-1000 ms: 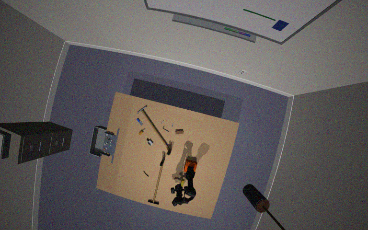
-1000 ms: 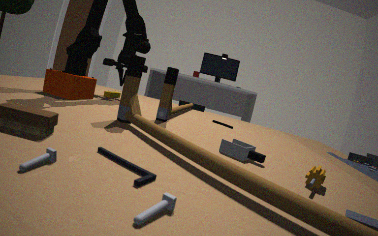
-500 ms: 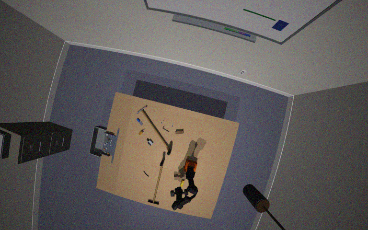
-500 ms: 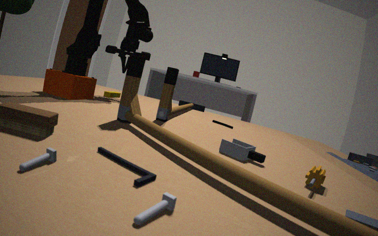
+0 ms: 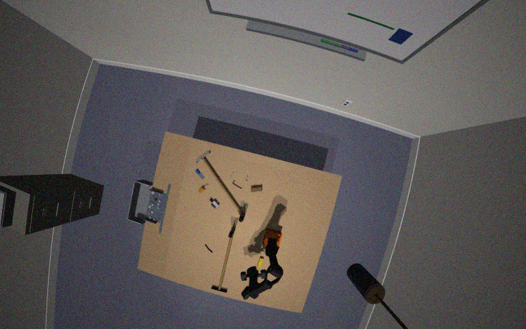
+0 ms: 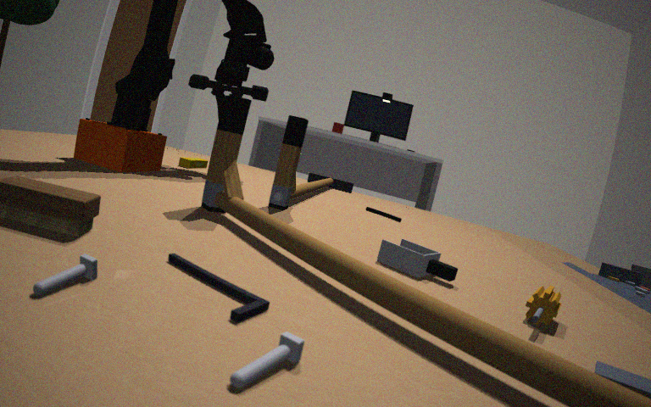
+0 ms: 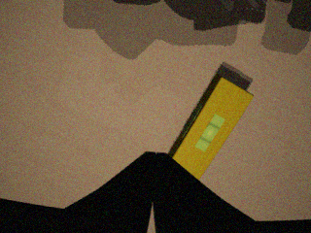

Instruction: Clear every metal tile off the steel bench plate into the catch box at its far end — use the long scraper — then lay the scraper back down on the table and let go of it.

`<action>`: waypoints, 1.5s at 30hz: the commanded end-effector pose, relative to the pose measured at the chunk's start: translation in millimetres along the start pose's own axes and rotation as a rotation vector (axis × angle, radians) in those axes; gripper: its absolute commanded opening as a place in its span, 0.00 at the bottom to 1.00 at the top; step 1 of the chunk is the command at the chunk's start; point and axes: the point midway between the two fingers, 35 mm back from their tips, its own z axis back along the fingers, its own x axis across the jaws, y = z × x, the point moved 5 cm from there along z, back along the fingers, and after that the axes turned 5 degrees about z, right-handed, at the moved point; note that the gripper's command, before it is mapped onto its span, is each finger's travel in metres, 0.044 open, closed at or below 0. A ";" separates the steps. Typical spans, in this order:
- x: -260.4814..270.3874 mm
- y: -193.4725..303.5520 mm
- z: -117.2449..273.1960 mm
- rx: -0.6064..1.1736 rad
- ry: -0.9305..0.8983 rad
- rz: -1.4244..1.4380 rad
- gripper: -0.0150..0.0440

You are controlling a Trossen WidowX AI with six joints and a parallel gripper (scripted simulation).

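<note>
My gripper [image 5: 253,267] [image 7: 156,153] is shut and empty, above the table near its front edge. A long tool [image 5: 226,263] [image 6: 314,184] with a wide black head lies left of it, its upright grip toward mid-table. A second long tool [image 5: 222,184] [image 6: 359,268] with a pale head lies farther back, its grip also upright. I cannot tell for certain which is the scraper. The steel plate [image 5: 163,197] [image 6: 590,275] is at the table's left edge, with several small tiles on it. The catch box [image 5: 134,199] is beyond it; its contents are unclear.
A yellow level [image 5: 260,262] [image 6: 192,163] [image 7: 209,131] lies beside the gripper. A brown block [image 5: 256,188] [image 6: 47,206], a black hex key [image 6: 215,282], two bolts, a yellow gear piece [image 6: 542,307] and a grey bracket [image 6: 408,259] lie around the pale-headed tool.
</note>
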 end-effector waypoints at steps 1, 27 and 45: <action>10.2 -8.9 3.5 -0.005 -0.010 0.013 0.25; 54.4 -62.7 15.6 -0.031 -0.021 0.110 0.25; 77.6 -101.2 24.0 -0.038 -0.009 0.216 0.25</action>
